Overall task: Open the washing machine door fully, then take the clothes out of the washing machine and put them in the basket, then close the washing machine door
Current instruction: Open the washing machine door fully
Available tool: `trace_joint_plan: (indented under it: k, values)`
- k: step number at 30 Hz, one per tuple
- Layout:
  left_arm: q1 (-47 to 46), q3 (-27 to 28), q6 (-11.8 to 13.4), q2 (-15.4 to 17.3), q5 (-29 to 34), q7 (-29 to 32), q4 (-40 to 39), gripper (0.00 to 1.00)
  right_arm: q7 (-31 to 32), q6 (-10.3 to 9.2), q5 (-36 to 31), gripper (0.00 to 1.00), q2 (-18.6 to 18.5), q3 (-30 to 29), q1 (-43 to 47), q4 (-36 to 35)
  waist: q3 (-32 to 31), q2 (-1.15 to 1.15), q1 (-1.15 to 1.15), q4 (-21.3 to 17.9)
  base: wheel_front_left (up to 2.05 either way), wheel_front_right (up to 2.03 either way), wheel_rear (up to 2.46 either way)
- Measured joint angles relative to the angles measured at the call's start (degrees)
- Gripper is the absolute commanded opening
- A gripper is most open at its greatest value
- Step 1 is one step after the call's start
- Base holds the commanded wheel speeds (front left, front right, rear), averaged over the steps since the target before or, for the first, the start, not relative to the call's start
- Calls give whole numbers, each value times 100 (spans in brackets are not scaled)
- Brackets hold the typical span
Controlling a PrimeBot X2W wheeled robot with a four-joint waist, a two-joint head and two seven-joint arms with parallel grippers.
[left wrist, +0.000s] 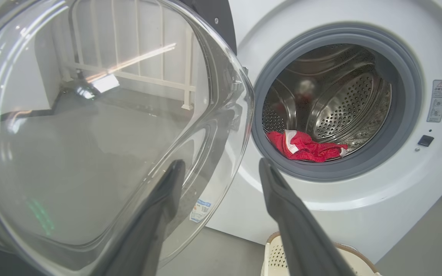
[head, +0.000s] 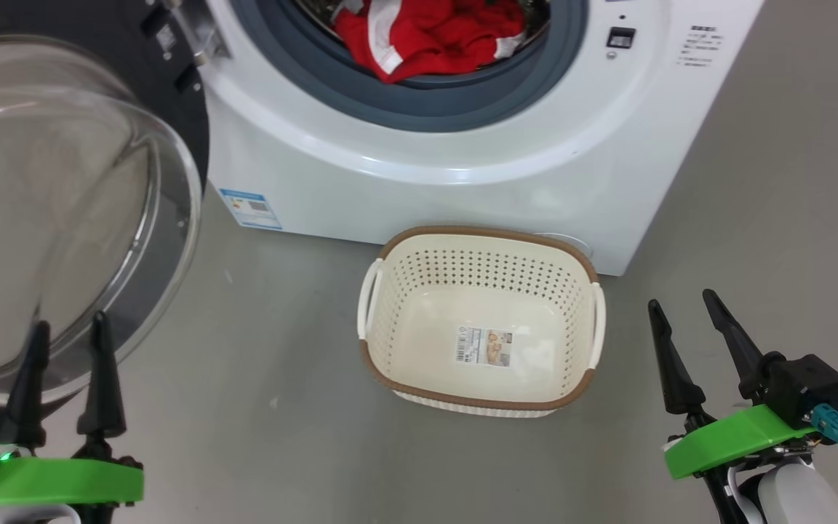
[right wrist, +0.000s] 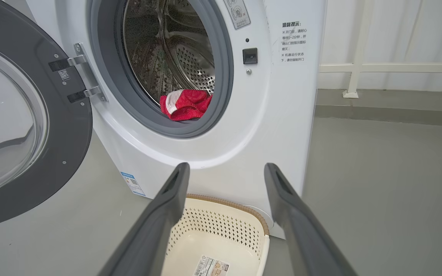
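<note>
- Left pincer point(head: 70, 324), at the lower left of the head view, has its fingers spread and grips nothing. Its tips overlap the door point(head: 62, 204), and I cannot tell whether they touch it.
- Right pincer point(head: 681, 300), at the lower right, is also spread and empty. It is above the floor point(head: 244, 422), just right of the basket point(head: 488, 233).
- The door stands swung out to the left of the machine point(head: 426, 196). The clothes point(head: 433, 36) lie at the drum mouth, over the gasket's point(head: 419, 109) lower lip. The basket sits on the floor just in front of the machine.
- Left wrist view: the left pincer point(left wrist: 221, 163) is wide apart with nothing between its fingers. One finger overlaps the door's point(left wrist: 90, 134) glass, and the other points toward the gasket. The clothes point(left wrist: 305, 147) lie low at the front of the drum point(left wrist: 340, 103). A corner of the basket point(left wrist: 271, 245) shows at the bottom edge.
- Right wrist view: the right pincer point(right wrist: 226, 166) is wide apart and empty, with the basket point(right wrist: 221, 226) seen between its fingers. The clothes point(right wrist: 184, 105) rest at the drum's lower edge. The door point(right wrist: 71, 126) hangs open on its hinges at the left.
</note>
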Motion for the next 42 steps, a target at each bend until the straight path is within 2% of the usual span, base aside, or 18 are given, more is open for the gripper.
trace_joint_plan:
  k: [16,31,42]
  values:
    - [252,-943,0,311,-249,0,-587,100,-14,0,59,100,69,-346,235,-176,-89,0,0,-808,0,0,0]
    - [359,-1093,0,380,-323,0,-602,100,-14,0,255,100,96,-532,461,-269,-190,0,0,-1459,0,0,0]
    - [426,-1162,0,421,-324,0,-602,100,-14,0,303,100,104,-546,543,-281,-245,0,0,-1614,0,0,0]
